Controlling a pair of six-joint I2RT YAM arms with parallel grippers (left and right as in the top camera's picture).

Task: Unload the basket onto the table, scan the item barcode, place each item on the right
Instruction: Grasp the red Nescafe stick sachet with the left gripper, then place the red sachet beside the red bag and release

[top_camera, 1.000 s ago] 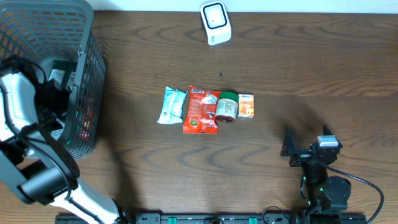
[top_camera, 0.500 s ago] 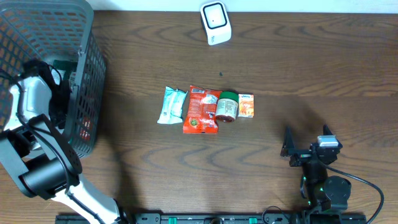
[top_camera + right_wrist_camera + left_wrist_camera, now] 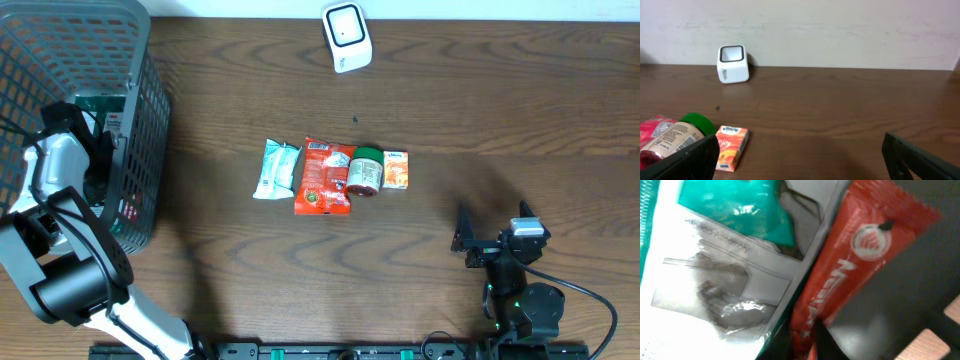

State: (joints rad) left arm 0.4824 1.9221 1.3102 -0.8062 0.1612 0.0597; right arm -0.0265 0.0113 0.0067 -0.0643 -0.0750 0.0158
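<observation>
My left gripper (image 3: 102, 172) reaches down into the grey mesh basket (image 3: 70, 40) at the table's left edge. In the left wrist view its dark fingers (image 3: 826, 342) pinch the lower end of a red packet (image 3: 860, 265) with white lettering; the left gripper (image 3: 803, 336) is shut on it. Beside the packet lies a white and teal package (image 3: 725, 265). The white scanner (image 3: 346, 37) stands at the back of the table and is also in the right wrist view as the scanner (image 3: 733, 63). My right gripper (image 3: 493, 228) rests open at the front right, holding nothing.
In a row at the table's middle lie a pale blue packet (image 3: 276, 168), a red pouch (image 3: 325, 176), a green-lidded jar (image 3: 365, 170) and an orange tissue box (image 3: 396, 169). The tissue box (image 3: 730, 146) lies left of the right gripper (image 3: 800, 160).
The left arm has shifted to the right and deeper inside the basket, and its jaws have gone from open to shut on the red packet. The right arm has not moved.
</observation>
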